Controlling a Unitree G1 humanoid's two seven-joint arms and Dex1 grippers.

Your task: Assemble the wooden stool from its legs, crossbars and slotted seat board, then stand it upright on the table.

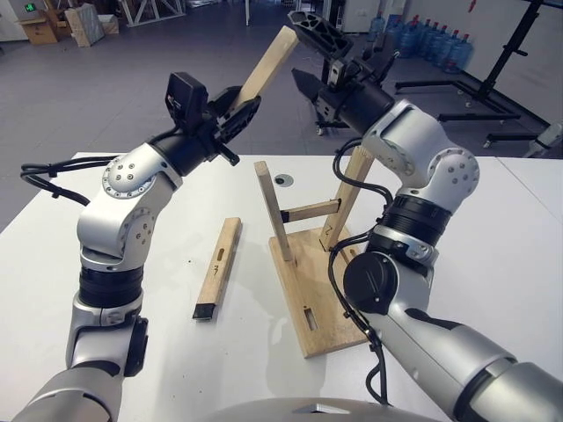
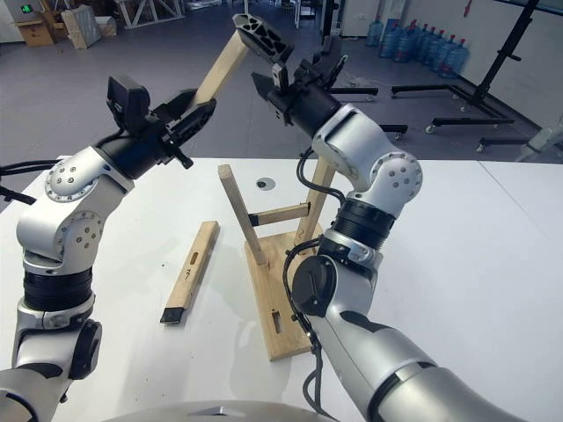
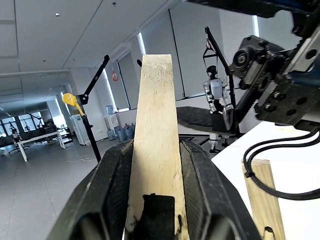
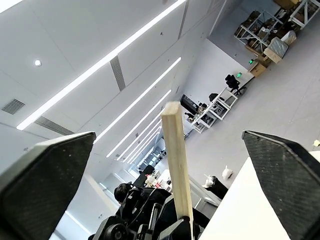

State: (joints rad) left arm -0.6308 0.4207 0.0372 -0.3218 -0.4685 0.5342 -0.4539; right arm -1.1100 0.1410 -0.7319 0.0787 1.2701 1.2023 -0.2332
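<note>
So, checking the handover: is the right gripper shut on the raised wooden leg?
No, the right gripper is wide open around the leg that the left gripper clamps.

Both arms are raised over the counter's far edge, elbows bent. The left gripper (image 1: pixel 242 105) is clamped on a leg (image 1: pixel 268 66). The right gripper (image 1: pixel 297 48) faces it, fingers spread wide about the leg's top.

Robotics lab hall: open grey floor (image 1: pixel 132 97), wheeled black stands (image 1: pixel 457 88), water jugs (image 1: pixel 437 41), wooden crates (image 1: pixel 84 24), ceiling strip lights (image 4: pixel 100 65), hanging humanoid (image 3: pixel 216 92).
</note>
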